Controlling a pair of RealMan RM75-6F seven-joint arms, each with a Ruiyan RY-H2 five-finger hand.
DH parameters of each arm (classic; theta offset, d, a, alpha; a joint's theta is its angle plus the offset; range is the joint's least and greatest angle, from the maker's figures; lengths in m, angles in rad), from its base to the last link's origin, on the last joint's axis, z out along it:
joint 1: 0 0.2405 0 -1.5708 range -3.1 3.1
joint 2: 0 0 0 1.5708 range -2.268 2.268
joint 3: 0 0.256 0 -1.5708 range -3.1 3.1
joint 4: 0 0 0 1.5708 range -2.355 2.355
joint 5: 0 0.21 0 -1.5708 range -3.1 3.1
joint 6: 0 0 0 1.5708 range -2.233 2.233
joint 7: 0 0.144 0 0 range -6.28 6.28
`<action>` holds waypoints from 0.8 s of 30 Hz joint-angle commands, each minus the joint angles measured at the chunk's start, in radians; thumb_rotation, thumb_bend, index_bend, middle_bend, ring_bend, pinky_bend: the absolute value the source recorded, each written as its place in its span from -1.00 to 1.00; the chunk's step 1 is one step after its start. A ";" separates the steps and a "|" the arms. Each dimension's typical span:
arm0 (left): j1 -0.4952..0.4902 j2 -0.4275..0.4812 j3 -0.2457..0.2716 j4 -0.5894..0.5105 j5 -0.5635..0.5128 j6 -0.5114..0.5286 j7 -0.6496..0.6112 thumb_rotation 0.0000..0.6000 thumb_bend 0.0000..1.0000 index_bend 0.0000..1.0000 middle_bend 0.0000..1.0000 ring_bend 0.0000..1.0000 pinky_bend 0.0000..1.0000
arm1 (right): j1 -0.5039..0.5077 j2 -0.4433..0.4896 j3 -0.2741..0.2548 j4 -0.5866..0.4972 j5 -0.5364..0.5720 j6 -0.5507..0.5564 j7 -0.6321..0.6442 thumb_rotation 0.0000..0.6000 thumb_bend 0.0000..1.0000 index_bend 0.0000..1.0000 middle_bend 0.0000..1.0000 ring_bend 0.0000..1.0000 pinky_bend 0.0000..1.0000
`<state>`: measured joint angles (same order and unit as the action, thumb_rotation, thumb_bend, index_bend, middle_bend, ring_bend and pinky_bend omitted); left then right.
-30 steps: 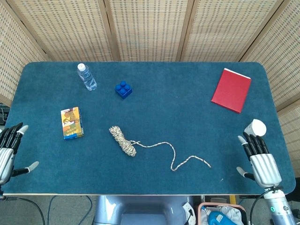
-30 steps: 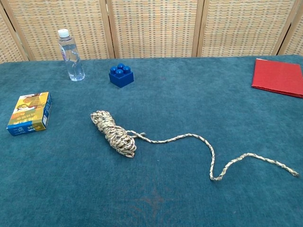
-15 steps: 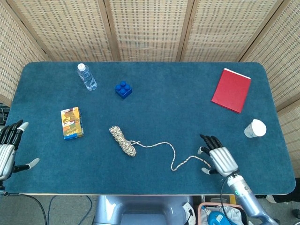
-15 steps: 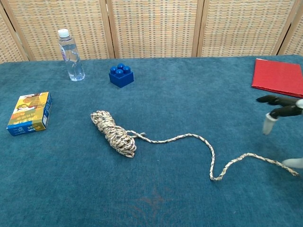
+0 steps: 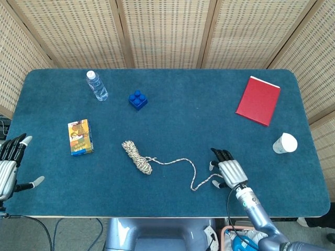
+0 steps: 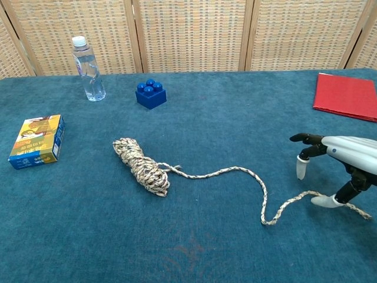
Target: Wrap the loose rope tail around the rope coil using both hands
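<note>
The rope coil (image 5: 137, 157) (image 6: 141, 167) lies left of the table's middle. Its loose tail (image 5: 193, 177) (image 6: 263, 194) snakes to the right and ends near the front right. My right hand (image 5: 229, 171) (image 6: 349, 153) hovers palm down over the far end of the tail, fingers spread and holding nothing. In the chest view its thumb tip sits at the rope, and I cannot tell whether it touches. My left hand (image 5: 8, 168) stays off the table's left edge, fingers apart and empty, far from the coil.
A water bottle (image 5: 97, 86) (image 6: 87, 69) and a blue block (image 5: 138, 100) (image 6: 151, 94) stand at the back left. A card box (image 5: 80, 137) (image 6: 36, 141) lies at the left, a red book (image 5: 258, 100) at the back right, a white cup (image 5: 285, 143) near the right edge.
My right hand has swept left from the table's right edge, past the cup, to above the tail's end. The rope and my left hand have not moved.
</note>
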<state>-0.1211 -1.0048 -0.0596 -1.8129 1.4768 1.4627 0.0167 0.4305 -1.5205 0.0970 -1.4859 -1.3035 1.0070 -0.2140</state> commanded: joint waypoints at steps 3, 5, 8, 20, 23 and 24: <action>-0.002 -0.001 0.001 -0.001 0.002 -0.004 0.001 1.00 -1.00 -1.00 -1.00 -1.00 -1.00 | 0.009 -0.008 -0.002 0.028 0.030 -0.025 0.006 1.00 -0.53 -0.11 -1.00 -1.00 -1.00; -0.002 -0.002 0.001 -0.002 0.003 -0.003 0.003 1.00 -1.00 -1.00 -1.00 -1.00 -1.00 | 0.012 -0.011 -0.003 0.038 0.032 -0.029 0.012 1.00 -0.48 -0.10 -1.00 -1.00 -1.00; -0.003 -0.003 0.000 -0.001 0.002 -0.004 0.001 1.00 -1.00 -1.00 -1.00 -1.00 -1.00 | 0.015 -0.017 -0.006 0.050 0.033 -0.030 0.017 1.00 -0.42 -0.08 -1.00 -1.00 -1.00; -0.006 -0.004 -0.001 0.001 0.000 -0.008 -0.005 1.00 -1.00 -1.00 -1.00 -1.00 -1.00 | 0.025 -0.029 -0.016 0.083 0.042 -0.047 0.042 1.00 -0.37 -0.02 -1.00 -1.00 -1.00; -0.005 -0.004 -0.001 0.002 0.001 -0.007 -0.007 1.00 -1.00 -1.00 -1.00 -1.00 -1.00 | 0.027 -0.032 -0.016 0.090 0.046 -0.048 0.044 1.00 -0.37 0.00 -1.00 -1.00 -1.00; -0.005 -0.004 -0.001 0.003 0.001 -0.007 -0.008 1.00 -1.00 -1.00 -1.00 -1.00 -1.00 | 0.028 -0.034 -0.016 0.093 0.048 -0.050 0.046 1.00 -0.36 0.00 -1.00 -1.00 -1.00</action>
<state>-0.1265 -1.0092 -0.0607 -1.8104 1.4781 1.4557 0.0087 0.4576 -1.5533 0.0805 -1.3941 -1.2563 0.9581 -0.1692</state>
